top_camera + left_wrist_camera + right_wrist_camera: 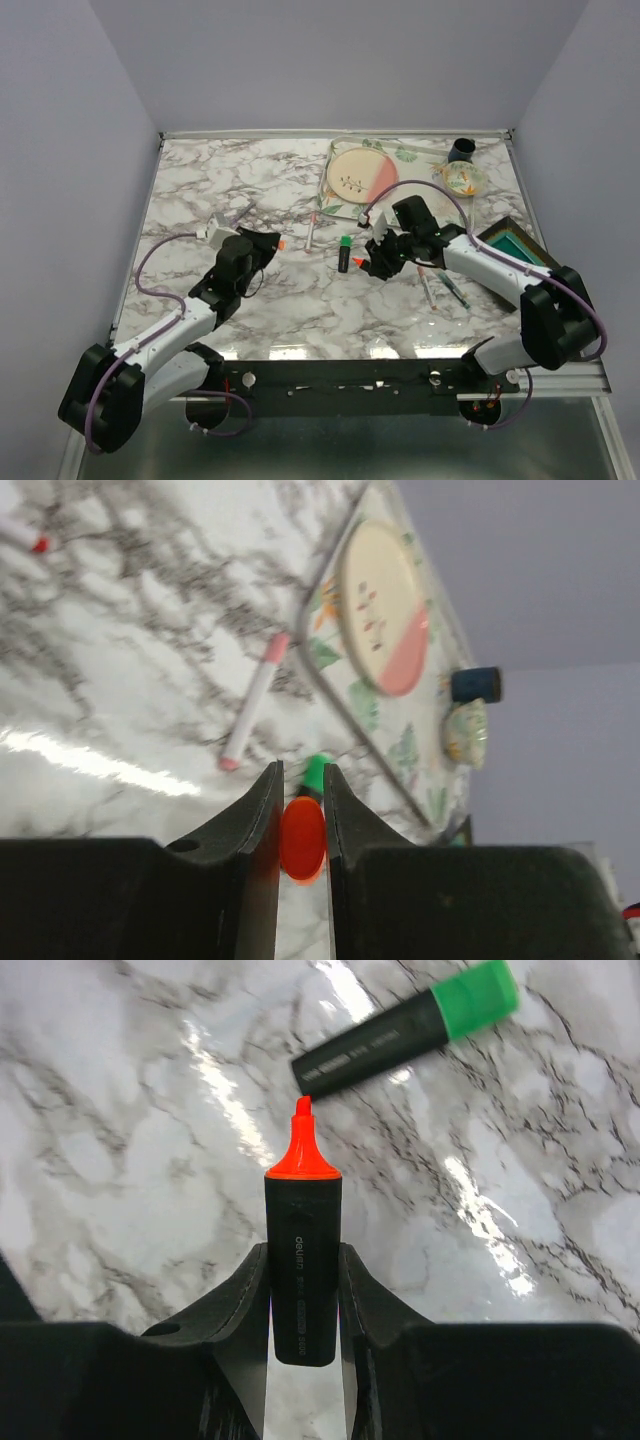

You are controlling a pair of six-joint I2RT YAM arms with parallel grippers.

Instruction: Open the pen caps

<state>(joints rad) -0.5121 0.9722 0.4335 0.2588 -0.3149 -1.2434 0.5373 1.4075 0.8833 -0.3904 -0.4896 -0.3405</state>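
An orange pen cap (302, 838) sits pinched between the jaws of my left gripper (300, 780), which is shut on it; from above the cap (282, 244) shows at the gripper (274, 244), left of centre. My right gripper (303, 1255) is shut on a black highlighter (303, 1280) whose bare orange tip (302, 1145) points away; in the top view this gripper (374, 262) is mid-table. On the marble between the two grippers a second highlighter (380, 1040) lies with its green cap (480, 995) on. A white pen with a pink cap (255, 702) lies nearby.
A floral tray with a round plate (365, 172) stands at the back, with a black cup (462, 150) and a small bowl (464, 180) to its right. Two thin pens (440, 287) lie right of my right gripper. A green box (515, 245) sits at the right edge.
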